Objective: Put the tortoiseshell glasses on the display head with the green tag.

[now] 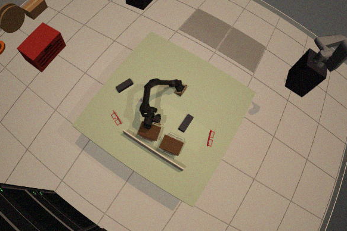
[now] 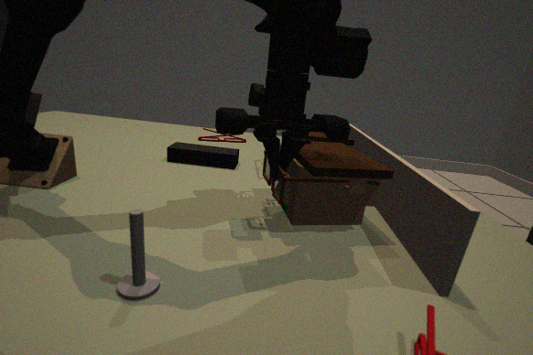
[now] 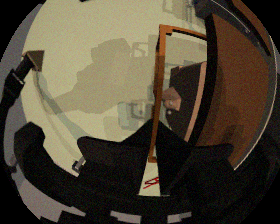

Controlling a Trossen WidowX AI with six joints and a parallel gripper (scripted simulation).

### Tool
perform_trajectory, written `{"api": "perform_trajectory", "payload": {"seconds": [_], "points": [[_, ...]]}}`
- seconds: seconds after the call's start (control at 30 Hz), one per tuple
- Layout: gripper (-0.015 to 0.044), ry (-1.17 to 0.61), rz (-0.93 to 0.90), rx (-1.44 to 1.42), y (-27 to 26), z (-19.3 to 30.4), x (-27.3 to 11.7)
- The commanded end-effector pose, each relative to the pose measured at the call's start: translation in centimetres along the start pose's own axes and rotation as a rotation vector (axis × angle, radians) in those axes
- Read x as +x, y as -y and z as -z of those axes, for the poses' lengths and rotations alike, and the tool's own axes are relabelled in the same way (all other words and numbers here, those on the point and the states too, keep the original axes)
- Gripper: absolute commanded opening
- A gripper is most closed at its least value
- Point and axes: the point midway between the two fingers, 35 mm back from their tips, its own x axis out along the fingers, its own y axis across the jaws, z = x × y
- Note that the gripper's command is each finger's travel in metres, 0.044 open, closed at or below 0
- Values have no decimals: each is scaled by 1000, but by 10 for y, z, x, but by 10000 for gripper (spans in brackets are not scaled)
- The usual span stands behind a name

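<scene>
My gripper (image 2: 277, 170) (image 3: 153, 123) is shut on the tortoiseshell glasses (image 2: 321, 179) (image 3: 161, 50) near the bridge. The front frame stands upright before the face of the near display head (image 1: 149, 131) (image 2: 326, 203), a block with a dark brown top. One temple runs along that head's near side, just under the top. The far temple partly shows. In the wrist view the nose (image 3: 172, 99) shows beside the frame; I cannot tell whether the bridge touches it. A faint green spot at that head's lower front may be the tag. The other head (image 1: 171, 144) stands beside it.
A low wall (image 1: 154, 150) (image 2: 422, 210) runs behind both heads. Dark blocks (image 1: 124, 85) (image 1: 186, 122) and red glasses (image 1: 116, 118) (image 1: 210, 138) lie at both sides. A grey post (image 2: 138, 247) on a disc stands near the arm. Thin pale outlines show before the other head.
</scene>
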Motion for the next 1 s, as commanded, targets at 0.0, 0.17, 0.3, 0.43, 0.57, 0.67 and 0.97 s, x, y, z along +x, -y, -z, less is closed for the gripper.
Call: {"api": "perform_trajectory", "payload": {"seconds": [0.0,0.17,0.3,0.43,0.57,0.67,0.97], "points": [[0,-4,-1,-4,0,0,1],[0,-4,-1,-4,0,0,1],[0,-4,-1,-4,0,0,1],[0,-4,-1,-4,0,0,1],[6,0,0,0,0,0,0],[0,-1,0,-1,0,0,1],[0,-5,-1,-4,0,0,6]]}}
